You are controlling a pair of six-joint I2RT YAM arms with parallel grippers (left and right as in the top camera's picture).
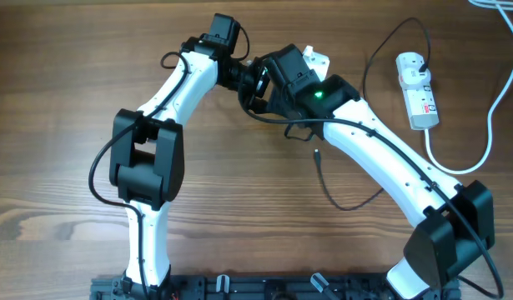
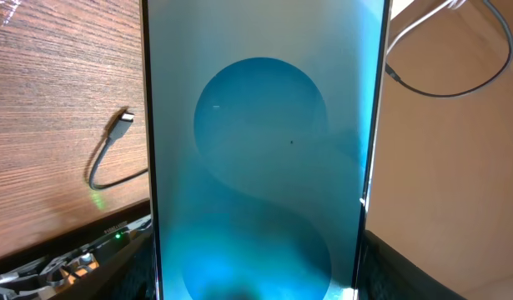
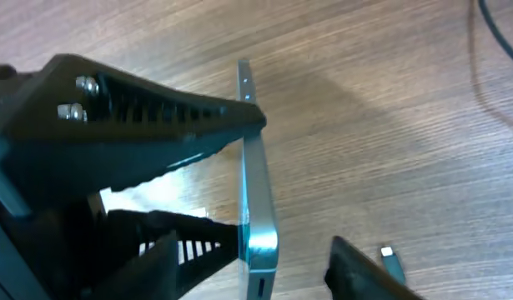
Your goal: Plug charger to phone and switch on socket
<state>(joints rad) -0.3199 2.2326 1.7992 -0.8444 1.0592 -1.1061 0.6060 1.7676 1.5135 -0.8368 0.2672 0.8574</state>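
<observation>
Left gripper (image 1: pixel 242 73) is clamped on the phone (image 2: pixel 264 150) and holds it up off the table (image 3: pixel 389 125). The screen faces its wrist camera, with a finger on each long side. The phone fills the gap between the left fingers and sits edge-on to the right gripper (image 1: pixel 269 83).

Right gripper looks open and empty. Only its finger (image 3: pixel 369 275) is clear; the jaw gap isn't fully in view.

Key relation: the charger's connector tip (image 3: pixel 392 260) lies loose on the table just beside that right finger, on the side away from the phone, below the phone's near end. The phone's long axis runs away from the right wrist. A slot shows on the near end, likely the port.

Right arm is nearer the tip. My read: it closes on the phone's near end, then left lets go.

Socket (image 1: pixel 417 92) is well apart, outboard of the right arm, with the adapter (image 1: pixel 410 62) already in it.
</observation>
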